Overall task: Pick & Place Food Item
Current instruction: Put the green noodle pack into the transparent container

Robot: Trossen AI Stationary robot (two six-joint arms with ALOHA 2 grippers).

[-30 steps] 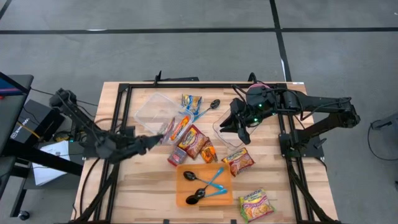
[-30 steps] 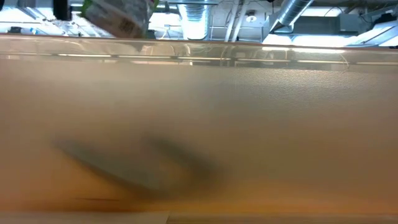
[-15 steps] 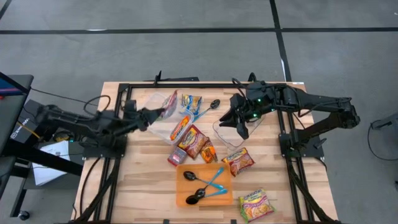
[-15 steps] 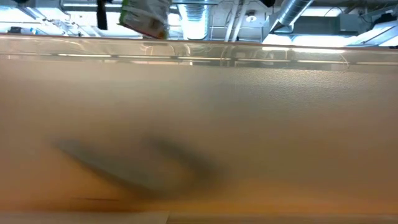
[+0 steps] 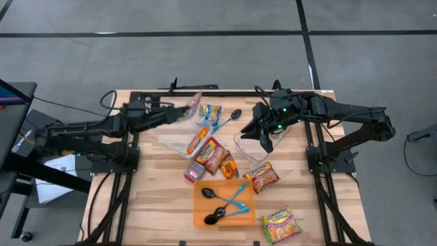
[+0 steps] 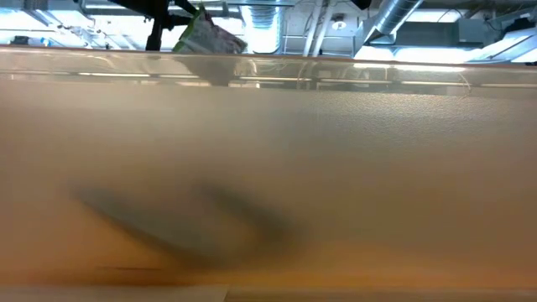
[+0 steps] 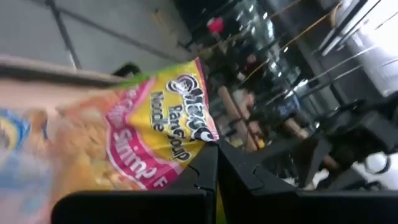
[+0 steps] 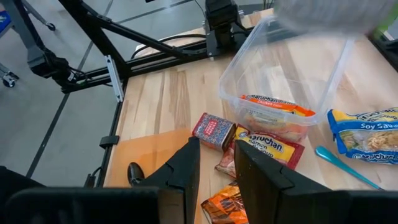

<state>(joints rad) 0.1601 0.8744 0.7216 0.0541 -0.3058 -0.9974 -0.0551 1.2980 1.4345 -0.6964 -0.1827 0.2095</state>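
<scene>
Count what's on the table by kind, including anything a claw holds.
Food packs: 8
Spoons: 4
Clear tubs: 2
Orange tray: 1
Total: 15

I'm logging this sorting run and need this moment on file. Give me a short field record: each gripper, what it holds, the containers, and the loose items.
left gripper: shut on ramen packet, raised above the clear bin
right gripper: over the clear bowl; holding nothing visible
clear bin contents: one noodle packet
orange tray: three spoons with blue handles
loose on table: several packets and another spoon
</scene>
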